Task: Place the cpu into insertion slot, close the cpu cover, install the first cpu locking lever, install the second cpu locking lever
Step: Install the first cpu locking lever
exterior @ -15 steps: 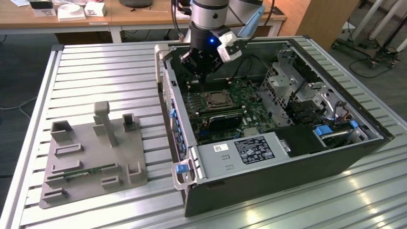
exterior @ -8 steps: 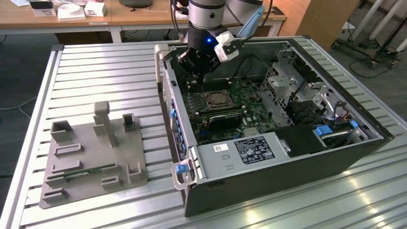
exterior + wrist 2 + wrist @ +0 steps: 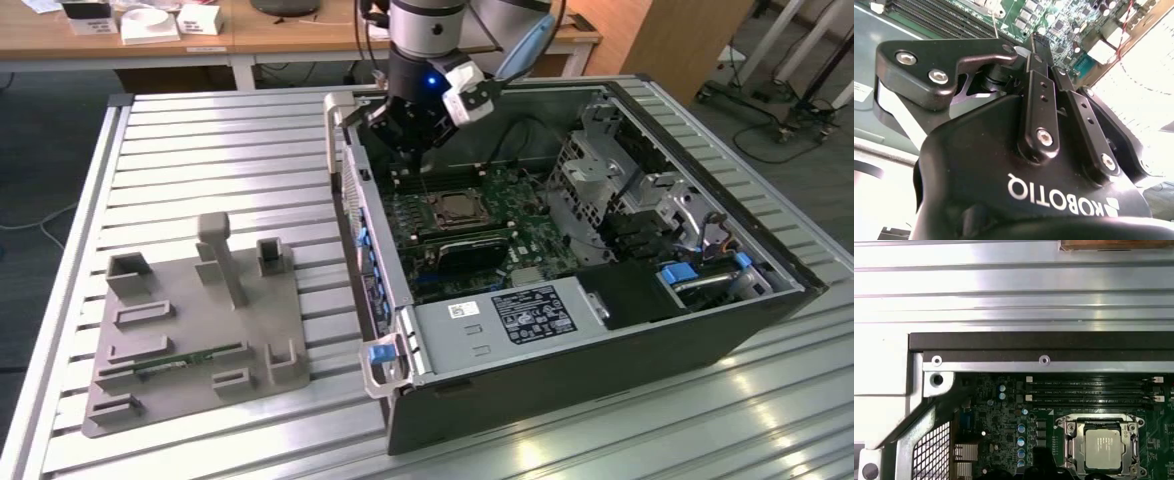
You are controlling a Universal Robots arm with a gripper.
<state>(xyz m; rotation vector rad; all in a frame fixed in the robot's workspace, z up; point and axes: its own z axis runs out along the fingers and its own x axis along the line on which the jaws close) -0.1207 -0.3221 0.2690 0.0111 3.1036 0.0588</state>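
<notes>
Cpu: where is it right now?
The cpu lies in the insertion slot, beside the memory slots; in the exterior view it is below the tool.

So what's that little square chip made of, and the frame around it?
The cpu looks like silvery-grey metal with a dull sheen, since its top reflects light softly. The cpu cover around it seems thin shiny metal, with bright edges.
</notes>
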